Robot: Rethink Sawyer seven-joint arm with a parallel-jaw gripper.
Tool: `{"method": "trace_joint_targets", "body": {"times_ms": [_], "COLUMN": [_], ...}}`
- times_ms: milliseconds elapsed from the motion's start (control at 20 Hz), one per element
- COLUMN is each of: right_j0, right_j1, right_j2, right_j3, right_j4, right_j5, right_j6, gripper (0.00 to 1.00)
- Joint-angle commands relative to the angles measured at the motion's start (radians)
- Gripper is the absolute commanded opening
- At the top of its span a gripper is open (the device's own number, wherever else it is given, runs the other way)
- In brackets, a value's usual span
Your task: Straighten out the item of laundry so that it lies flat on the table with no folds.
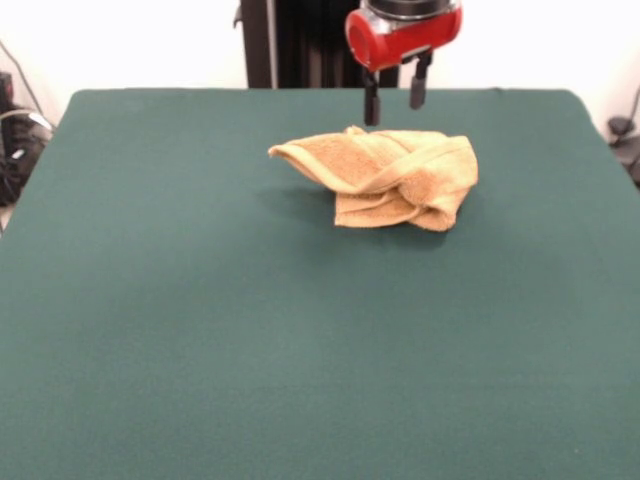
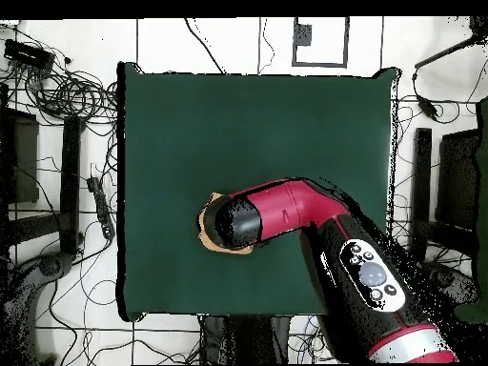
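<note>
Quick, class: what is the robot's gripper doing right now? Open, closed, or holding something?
Gripper: open, holding nothing, fingers spread well above the crumpled towel on the table.

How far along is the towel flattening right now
Nothing looks done yet: the towel is still a crumpled heap with several folds on the table. In hand: the open gripper hovers well above the towel, holding nothing; the overhead view shows the arm covering most of the cloth. Left: grasp an edge, pull the folds out and lay it flat.
</note>
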Motion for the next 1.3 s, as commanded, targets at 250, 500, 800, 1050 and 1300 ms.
{"method": "trace_joint_targets", "body": {"times_ms": [250, 500, 800, 1050, 1300], "right_j0": [-0.007, -0.01, -0.015, -0.028, -0.046], "right_j1": [0.064, 0.065, 0.075, 0.081, 0.108], "right_j2": [0.111, 0.116, 0.118, 0.126, 0.145], "right_j3": [-0.025, -0.027, -0.035, -0.042, -0.061], "right_j4": [-0.036, -0.036, -0.047, -0.057, -0.066], "right_j5": [0.126, 0.133, 0.127, 0.132, 0.142], "right_j6": [-0.267, -0.261, -0.26, -0.279, -0.311], "gripper": [1.0, 1.0, 1.0, 1.0, 1.0]}}
